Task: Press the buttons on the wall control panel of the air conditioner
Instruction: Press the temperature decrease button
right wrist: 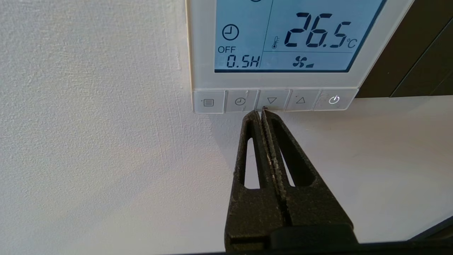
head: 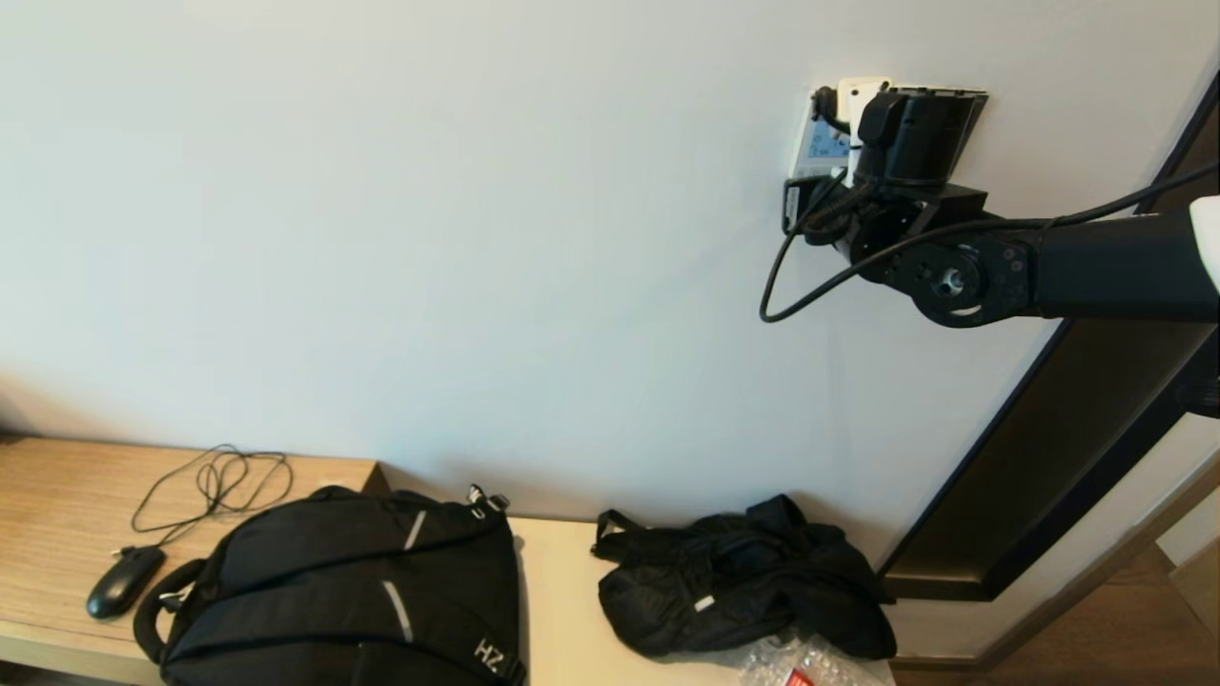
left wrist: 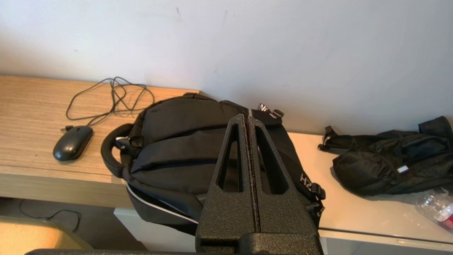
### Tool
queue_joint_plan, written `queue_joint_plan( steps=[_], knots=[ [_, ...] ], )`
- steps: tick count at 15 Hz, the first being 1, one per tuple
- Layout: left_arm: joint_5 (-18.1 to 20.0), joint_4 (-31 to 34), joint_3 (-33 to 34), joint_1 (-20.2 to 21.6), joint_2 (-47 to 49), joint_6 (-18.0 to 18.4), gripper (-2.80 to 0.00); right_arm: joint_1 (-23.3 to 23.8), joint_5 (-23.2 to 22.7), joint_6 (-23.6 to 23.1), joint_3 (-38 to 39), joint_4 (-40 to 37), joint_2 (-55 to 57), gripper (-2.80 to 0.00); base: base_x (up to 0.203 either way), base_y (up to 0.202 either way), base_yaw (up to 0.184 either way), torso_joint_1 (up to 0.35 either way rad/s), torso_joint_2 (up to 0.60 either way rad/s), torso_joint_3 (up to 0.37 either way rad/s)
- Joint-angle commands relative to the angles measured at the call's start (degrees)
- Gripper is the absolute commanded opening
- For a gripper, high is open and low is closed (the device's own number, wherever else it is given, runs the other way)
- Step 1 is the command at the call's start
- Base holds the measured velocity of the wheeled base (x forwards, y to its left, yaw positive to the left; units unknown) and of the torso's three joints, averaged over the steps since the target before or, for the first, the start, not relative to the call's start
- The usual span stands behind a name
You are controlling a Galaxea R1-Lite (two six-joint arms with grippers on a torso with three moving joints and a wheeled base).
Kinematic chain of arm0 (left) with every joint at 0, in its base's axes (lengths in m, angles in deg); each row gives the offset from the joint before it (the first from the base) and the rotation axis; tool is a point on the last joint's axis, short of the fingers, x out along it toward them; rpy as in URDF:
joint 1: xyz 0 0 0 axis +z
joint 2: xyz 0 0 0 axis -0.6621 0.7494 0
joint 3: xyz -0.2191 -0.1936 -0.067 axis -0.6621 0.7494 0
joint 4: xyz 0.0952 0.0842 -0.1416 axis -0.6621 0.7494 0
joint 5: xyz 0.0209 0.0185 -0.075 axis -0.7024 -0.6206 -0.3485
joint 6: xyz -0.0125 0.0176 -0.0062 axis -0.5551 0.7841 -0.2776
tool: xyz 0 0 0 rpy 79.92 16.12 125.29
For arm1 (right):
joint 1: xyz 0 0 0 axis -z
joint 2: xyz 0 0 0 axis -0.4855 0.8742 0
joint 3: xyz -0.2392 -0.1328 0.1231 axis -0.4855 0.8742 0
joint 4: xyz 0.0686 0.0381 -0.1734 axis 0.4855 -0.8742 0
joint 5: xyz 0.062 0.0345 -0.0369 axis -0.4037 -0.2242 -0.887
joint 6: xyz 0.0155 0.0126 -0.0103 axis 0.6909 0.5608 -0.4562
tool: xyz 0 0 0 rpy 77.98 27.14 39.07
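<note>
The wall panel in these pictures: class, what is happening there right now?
The right gripper, fingers shut, is raised to the air conditioner's wall control panel. Its tips sit at the lower edge of the buttons, between the clock and down-arrow keys; contact cannot be confirmed. The lit screen reads 26.5 °C, OFF and 0.5H. The left gripper is parked, shut, above a black backpack on the bench.

White square wall panel (right wrist: pixel 283 46), blue screen lit w/ 26.5°C; five buttons (right wrist: pixel 271 101) in bottom row.
</note>
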State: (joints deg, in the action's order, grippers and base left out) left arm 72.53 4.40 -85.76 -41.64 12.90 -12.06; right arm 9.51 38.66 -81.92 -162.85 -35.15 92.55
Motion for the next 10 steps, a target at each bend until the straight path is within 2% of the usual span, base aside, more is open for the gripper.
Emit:
queue_joint_plan(
  steps=[1, 10],
  knots=[
    [-0.02, 0.01, 0.00, 0.01, -0.09, 0.00, -2.80, 0.12, 0.06, 0.02, 0.44, 0.40, 0.16, -2.80, 0.000, 0.000, 0.000, 0.000, 0.00, 0.000],
    [-0.02, 0.01, 0.00, 0.01, -0.09, 0.00, -2.80, -0.44, 0.13, 0.11, 3.03, 0.44, -3.09, -2.80, 0.000, 0.000, 0.000, 0.000, 0.00, 0.000]
  ],
)
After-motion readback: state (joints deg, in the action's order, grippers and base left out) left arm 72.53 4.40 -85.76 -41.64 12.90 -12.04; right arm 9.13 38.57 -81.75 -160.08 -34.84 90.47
